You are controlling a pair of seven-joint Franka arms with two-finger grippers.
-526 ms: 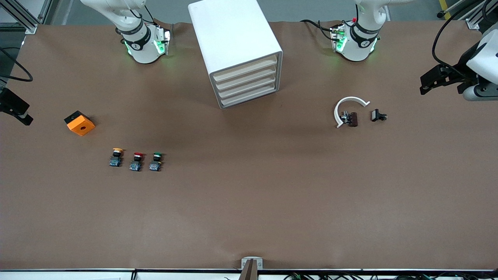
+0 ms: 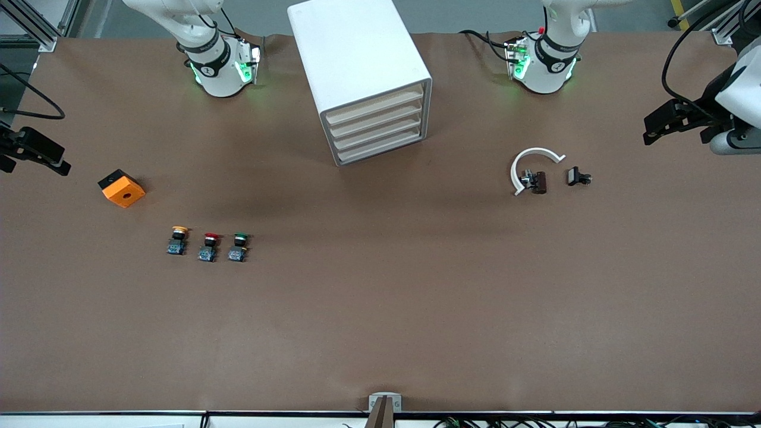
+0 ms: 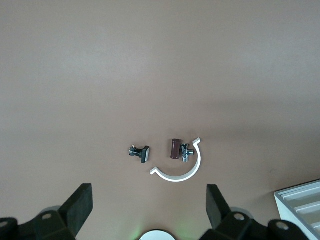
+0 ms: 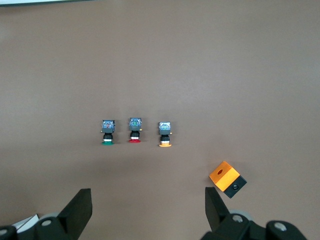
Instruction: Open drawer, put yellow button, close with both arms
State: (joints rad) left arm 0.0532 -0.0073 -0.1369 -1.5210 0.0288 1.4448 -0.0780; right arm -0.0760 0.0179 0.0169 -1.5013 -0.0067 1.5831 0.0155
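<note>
On the table nothing has started: my left gripper and right gripper hang spread and empty, the drawer is shut, the yellow button waits near the red one, so I open first.

You had a brown tabletop under even light, with a grey floor along its top edge, metal frame rails at the corner and loose cables along its near edge.

Even, bright overhead light falls on the brown table, without glare. The white cabinet casts a soft shadow toward the front camera. Everything looks sharp; green lamps glow at the arm bases.
</note>
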